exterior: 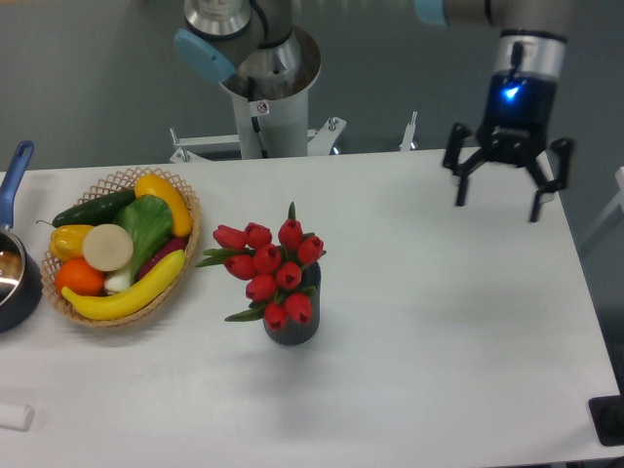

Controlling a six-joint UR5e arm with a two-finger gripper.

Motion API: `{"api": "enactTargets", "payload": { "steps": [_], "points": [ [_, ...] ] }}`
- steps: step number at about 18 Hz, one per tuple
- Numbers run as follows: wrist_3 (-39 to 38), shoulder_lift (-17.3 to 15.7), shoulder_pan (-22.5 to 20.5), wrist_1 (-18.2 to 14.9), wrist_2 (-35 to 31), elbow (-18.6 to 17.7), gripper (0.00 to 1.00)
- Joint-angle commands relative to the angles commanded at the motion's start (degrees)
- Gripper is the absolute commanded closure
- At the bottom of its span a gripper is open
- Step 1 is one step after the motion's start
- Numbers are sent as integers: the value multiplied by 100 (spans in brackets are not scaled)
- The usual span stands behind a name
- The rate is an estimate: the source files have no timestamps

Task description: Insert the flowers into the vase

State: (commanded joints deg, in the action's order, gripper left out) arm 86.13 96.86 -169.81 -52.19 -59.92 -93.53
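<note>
Red tulip bunch (272, 271) with green leaves stands in dark ribbed cylinder vase (292, 327), frame centre, buds spilling wider than mouth. Woven basket (183, 255) at left holds banana, cucumber, yellow peppers, orange, greens. Dark pan with blue handle (14, 263) cut by left edge. White tabletop (439, 341) bare across right half. Black two-finger hand (507, 185) upper right near tabletop's far corner, fingers spread, gripping nothing. No legible writing.

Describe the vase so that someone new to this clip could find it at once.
Start at the woven basket of fruit and vegetables on the left of the white table; the vase stands just to its right, near the table's middle. It is the short dark ribbed cylinder with red tulips crowding its mouth.
</note>
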Motion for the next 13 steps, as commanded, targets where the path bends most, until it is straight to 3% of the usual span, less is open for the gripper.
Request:
{"api": "enactTargets", "payload": {
  "steps": [5, 10, 13],
  "points": [
    [1684, -18, -8, -1213, -1011, 432, 0],
    [2776, -61, -87, -1548, -1442, 450, 0],
    [2901, -70, -79, -1566, -1549, 423, 0]
  ]
}}
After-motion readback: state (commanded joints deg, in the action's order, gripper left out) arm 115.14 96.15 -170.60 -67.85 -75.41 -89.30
